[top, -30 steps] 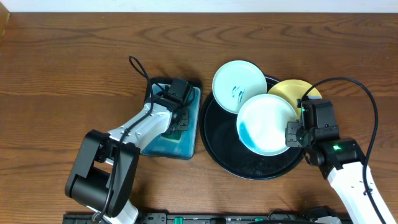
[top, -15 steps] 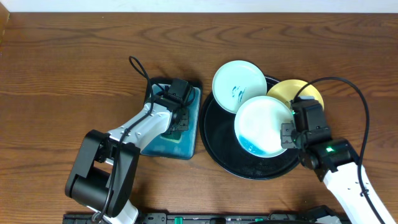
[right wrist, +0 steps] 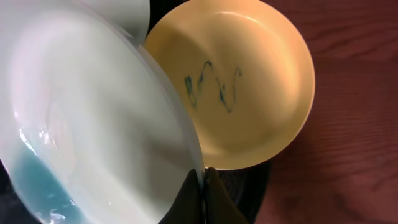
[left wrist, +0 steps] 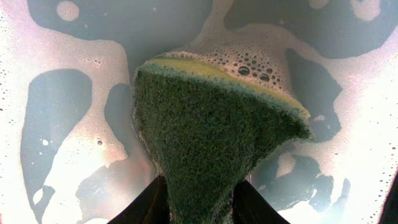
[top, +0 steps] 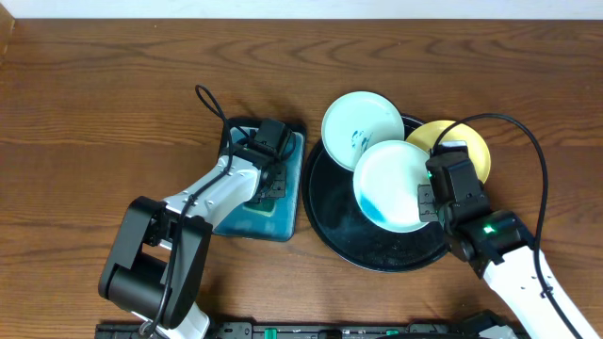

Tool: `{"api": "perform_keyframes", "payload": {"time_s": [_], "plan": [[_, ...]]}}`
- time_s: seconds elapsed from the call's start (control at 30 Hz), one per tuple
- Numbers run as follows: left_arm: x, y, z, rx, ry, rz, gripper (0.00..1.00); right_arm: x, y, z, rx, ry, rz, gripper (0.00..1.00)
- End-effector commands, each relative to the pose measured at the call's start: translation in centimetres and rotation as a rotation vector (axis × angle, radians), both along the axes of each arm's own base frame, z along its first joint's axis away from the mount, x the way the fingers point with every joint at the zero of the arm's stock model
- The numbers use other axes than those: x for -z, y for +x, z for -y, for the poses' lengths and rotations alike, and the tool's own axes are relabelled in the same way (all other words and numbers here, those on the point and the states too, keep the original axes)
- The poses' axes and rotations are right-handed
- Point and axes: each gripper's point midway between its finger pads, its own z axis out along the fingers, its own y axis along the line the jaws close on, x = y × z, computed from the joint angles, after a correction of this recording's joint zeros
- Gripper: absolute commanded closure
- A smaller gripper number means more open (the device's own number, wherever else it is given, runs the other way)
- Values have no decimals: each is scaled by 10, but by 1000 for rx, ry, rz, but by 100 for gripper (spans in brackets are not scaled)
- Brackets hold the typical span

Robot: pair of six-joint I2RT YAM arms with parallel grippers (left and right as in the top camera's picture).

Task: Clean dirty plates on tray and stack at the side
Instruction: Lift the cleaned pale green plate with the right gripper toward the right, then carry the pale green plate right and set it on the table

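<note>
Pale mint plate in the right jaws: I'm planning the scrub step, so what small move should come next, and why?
Probably carry the pale mint round plastic plate left, toward the rectangular soapy basin. The right jaws are shut on its rim, a teal smear sits inside it, and the left jaws hold the green-and-yellow sponge in that basin.

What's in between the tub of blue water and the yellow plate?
The overhead view shows the black tray, with the far pale plate and the near pale plate over it.

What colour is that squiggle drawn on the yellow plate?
Dark teal, a wavy squiggle on the yellow plate; clearest in the right wrist view.
</note>
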Motion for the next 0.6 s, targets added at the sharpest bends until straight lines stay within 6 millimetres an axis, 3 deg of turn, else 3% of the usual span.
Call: {"api": "perform_keyframes", "payload": {"time_s": [0.0,0.27,0.57], "plan": [[15,-14,-6,-5,17,-57,68,-12,10,-1,1,-28,17,99],[15,-14,-6,-5,17,-58,68,-8,21,-6,-6,-97,-149,99],[15,-14,-6,-5,17,-57,68,-31,43,-9,24,-328,-41,99]]}}
